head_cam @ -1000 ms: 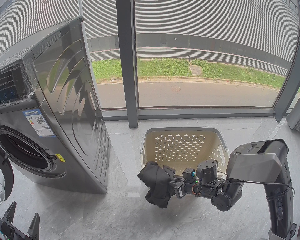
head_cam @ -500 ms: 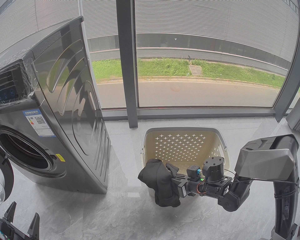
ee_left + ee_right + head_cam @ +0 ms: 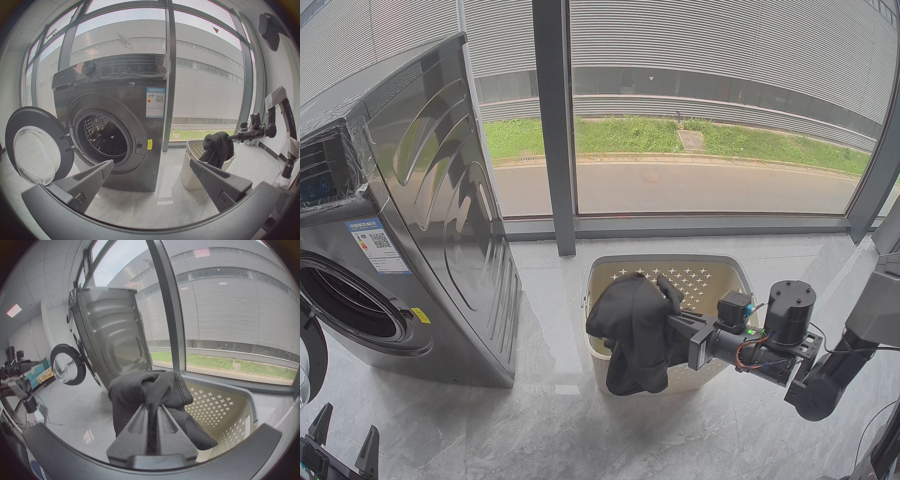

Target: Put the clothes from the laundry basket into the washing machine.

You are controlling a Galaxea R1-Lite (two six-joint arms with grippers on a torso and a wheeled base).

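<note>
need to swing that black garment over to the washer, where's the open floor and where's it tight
Bare floor lies between the washing machine and the laundry basket, running on toward the left gripper. The drum opening looks unobstructed, its door swung wide. Crowded: over the basket, where the black garment hangs from the right gripper.

The washing machine (image 3: 425, 219) door (image 3: 34, 147) is hanging open, drum mouth (image 3: 101, 137) free; bare floor (image 3: 550, 350) is lying between it and the laundry basket (image 3: 662, 257).
</note>
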